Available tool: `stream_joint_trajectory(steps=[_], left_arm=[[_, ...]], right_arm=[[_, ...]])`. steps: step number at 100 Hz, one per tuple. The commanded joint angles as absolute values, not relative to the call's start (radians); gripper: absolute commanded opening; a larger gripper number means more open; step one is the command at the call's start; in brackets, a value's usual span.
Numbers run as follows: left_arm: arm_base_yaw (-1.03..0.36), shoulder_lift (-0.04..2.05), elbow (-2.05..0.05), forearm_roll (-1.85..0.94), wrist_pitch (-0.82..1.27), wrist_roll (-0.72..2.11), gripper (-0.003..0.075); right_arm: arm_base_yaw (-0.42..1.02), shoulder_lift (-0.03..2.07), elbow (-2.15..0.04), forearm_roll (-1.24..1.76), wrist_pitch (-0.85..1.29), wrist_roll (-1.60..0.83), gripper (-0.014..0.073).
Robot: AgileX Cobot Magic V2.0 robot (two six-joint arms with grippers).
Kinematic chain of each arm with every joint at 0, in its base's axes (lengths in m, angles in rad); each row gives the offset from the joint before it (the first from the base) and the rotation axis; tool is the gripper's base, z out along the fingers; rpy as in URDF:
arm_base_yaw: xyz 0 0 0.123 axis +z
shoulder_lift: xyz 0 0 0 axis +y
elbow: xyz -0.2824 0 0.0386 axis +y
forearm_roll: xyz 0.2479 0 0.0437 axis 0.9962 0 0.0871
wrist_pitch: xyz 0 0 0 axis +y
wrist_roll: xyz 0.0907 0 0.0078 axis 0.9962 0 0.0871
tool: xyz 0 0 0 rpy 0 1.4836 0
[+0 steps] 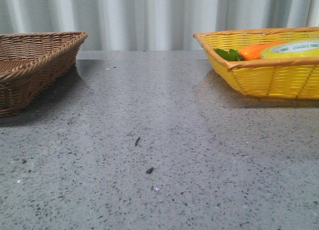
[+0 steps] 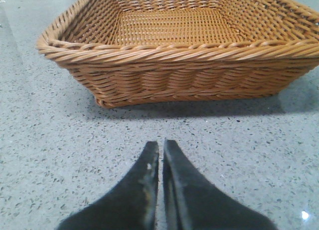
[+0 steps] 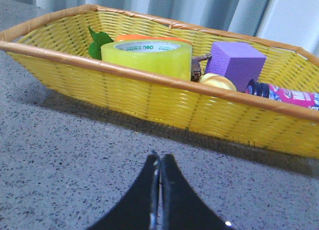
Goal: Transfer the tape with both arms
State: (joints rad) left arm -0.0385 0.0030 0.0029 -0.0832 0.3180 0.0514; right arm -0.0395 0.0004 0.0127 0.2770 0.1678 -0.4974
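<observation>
The tape (image 3: 147, 58), a wide yellow translucent roll with a white core and green lettering, lies in the yellow basket (image 3: 149, 103). It also shows in the front view (image 1: 291, 49) at the right, beside the orange carrot (image 1: 255, 51). My right gripper (image 3: 160, 159) is shut and empty over the grey table, a short way in front of the yellow basket. My left gripper (image 2: 161, 146) is shut and empty, in front of the empty brown wicker basket (image 2: 184, 60). Neither gripper shows in the front view.
The yellow basket (image 1: 259, 75) also holds a purple block (image 3: 236, 64), a small yellow thing (image 3: 215, 82), a pink-labelled bottle (image 3: 286, 95) and green leaves (image 3: 98, 44). The brown basket (image 1: 35, 65) stands at the table's left. Two dark specks (image 1: 149, 170) lie on the table.
</observation>
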Motion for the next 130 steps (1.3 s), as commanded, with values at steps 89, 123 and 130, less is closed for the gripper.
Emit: stream_joint_trajectory(steps=[89, 123, 130], left_arm=[[-0.047, 0.022, 0.013, -0.091, 0.237, 0.047, -0.0020], [-0.047, 0.022, 0.013, -0.091, 0.237, 0.047, -0.0020], [-0.047, 0.022, 0.013, -0.091, 0.237, 0.047, -0.0020]], right_arm=[[-0.037, 0.019, 0.034, 0.277, 0.095, -0.504, -0.0064], [-0.037, 0.019, 0.034, 0.289, -0.044, -0.504, -0.0064], [-0.037, 0.019, 0.034, 0.322, -0.061, -0.502, -0.0064]])
